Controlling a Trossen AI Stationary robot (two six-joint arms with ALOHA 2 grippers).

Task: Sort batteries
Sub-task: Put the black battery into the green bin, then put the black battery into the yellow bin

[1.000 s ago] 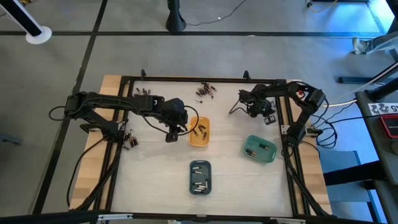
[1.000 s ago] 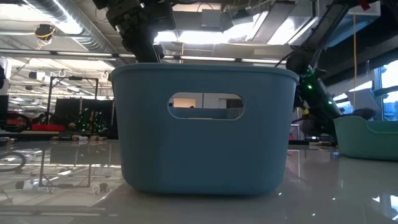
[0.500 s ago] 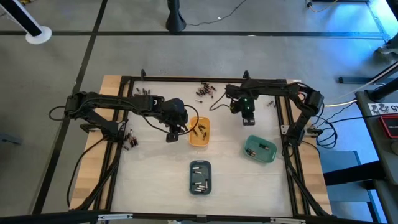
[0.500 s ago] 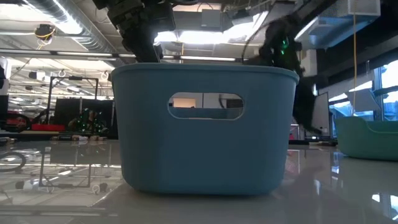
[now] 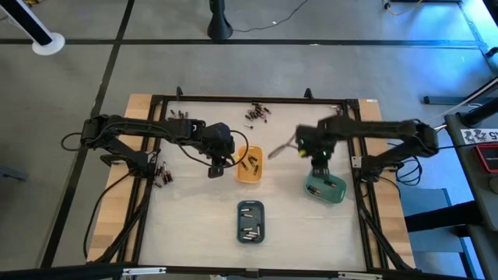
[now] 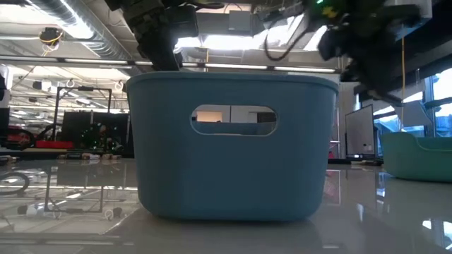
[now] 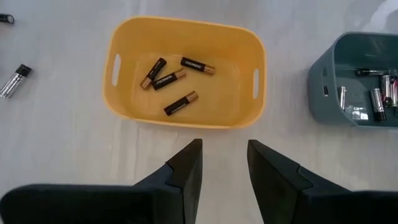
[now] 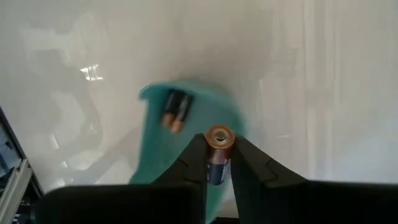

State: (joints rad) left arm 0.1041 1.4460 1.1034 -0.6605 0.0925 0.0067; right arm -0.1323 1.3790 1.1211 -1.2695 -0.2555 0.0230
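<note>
In the right wrist view my right gripper (image 8: 217,144) is shut on a battery (image 8: 215,163) with a copper-coloured end. In the high view that gripper (image 5: 320,160) hangs over the far end of the green tray (image 5: 325,187). My left gripper (image 7: 224,147) stands open and empty, just off the left side of the orange tray (image 7: 184,73), which holds several batteries (image 7: 180,103). More silvery batteries (image 5: 250,222) lie in the slate-blue tray (image 5: 250,204). Loose batteries (image 5: 257,114) lie on the table near its far edge. My right gripper pinches the battery by its round sides (image 8: 212,168) between the two fingers. The fingers come from above, pointing steeply down. The copper end (image 8: 218,136) stands out at the fingertips. The battery is lifted clear, above the green tray (image 8: 186,149).
More loose batteries lie at the far left (image 5: 179,115) and by the left frame rail (image 5: 161,173). A black frame (image 5: 249,99) runs round the work area. In the low view the slate-blue tray (image 6: 229,141) fills the middle.
My right gripper has risen and swung from the table's far right part toward the near edge, tipping further downward. It has come over the green tray, staying shut.
</note>
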